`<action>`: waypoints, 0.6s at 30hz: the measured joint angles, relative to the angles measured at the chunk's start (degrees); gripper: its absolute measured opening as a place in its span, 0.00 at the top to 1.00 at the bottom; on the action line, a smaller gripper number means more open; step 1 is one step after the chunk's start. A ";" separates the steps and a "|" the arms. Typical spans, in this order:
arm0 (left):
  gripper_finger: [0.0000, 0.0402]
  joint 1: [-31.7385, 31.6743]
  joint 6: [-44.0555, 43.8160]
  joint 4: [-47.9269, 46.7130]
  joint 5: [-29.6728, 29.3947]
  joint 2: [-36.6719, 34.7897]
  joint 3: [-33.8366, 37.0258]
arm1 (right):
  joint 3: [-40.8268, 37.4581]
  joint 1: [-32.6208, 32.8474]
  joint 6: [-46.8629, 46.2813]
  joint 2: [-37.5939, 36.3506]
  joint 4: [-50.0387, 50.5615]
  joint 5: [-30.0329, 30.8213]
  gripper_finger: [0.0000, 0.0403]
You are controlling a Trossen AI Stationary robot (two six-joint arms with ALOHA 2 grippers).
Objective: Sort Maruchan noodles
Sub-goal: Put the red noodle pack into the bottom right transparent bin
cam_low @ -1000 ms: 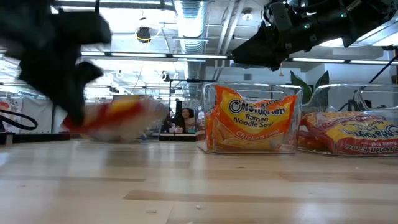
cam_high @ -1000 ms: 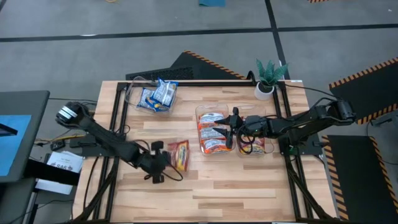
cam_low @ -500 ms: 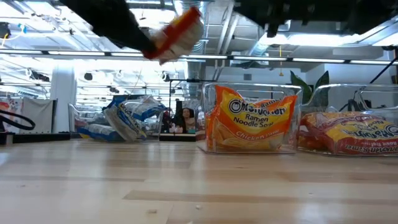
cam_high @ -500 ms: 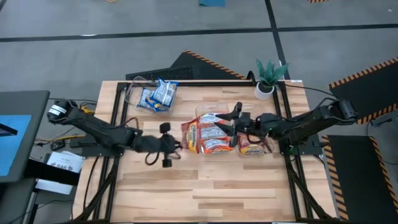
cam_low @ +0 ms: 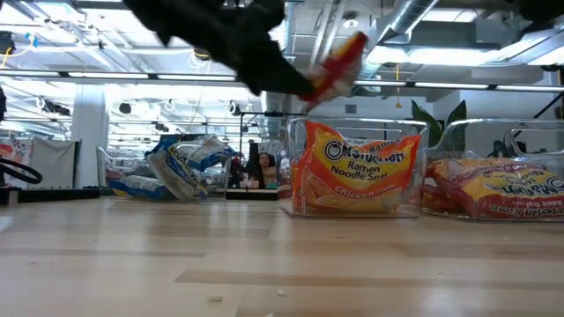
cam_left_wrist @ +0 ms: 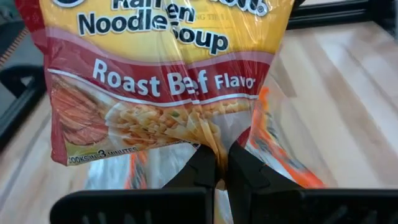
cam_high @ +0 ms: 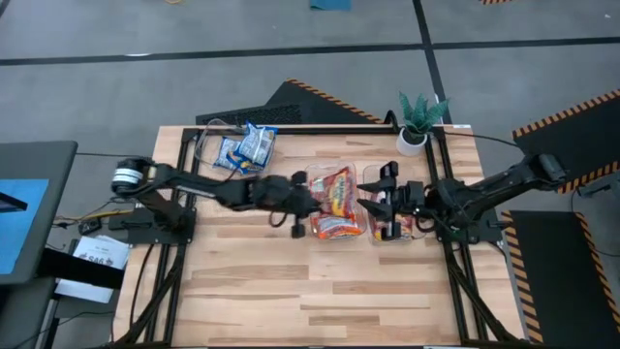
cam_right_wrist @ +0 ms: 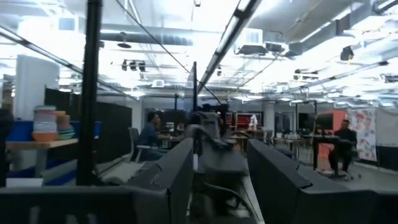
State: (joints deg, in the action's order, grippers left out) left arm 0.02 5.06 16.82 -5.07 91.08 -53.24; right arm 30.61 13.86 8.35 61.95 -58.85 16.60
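Over the middle bin point(cam_high: 312, 176) | left gripper point(cam_high: 312, 191) is pinching roast beef packet point(cam_left_wrist: 155, 81) | right gripper point(cam_high: 380, 204) is hovering spread beside it

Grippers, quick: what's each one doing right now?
Left gripper: shut on the Roast Beef packet, held above the bins.
Right gripper: open, holding nothing.

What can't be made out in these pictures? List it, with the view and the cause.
- Top of the Roast Beef packet: cut off by the left wrist view's edge; the left pincer pinches its lower edge.
- Packets under it in the middle bin: high view, covered by the held packet.
- Blue packets: low view, print too small to read.
- Table and bins: right wrist view looks across the room; the right pincer is open above the right bin.
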 joint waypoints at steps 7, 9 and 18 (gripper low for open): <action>1.00 -3.69 5.95 -6.27 3.44 12.55 -16.89 | 0.02 3.26 4.06 -0.52 0.54 -0.03 0.57; 1.00 -4.55 7.05 -6.62 3.36 16.47 -21.42 | 0.02 3.80 5.09 -0.52 0.52 -0.02 0.57; 0.93 -6.17 8.77 -7.00 7.63 32.27 -40.70 | 0.02 4.16 5.43 -0.52 0.35 -0.02 0.57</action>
State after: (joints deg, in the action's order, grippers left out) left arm -6.15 13.84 9.82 2.57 123.35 -93.94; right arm 30.63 18.02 13.78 61.43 -58.50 16.58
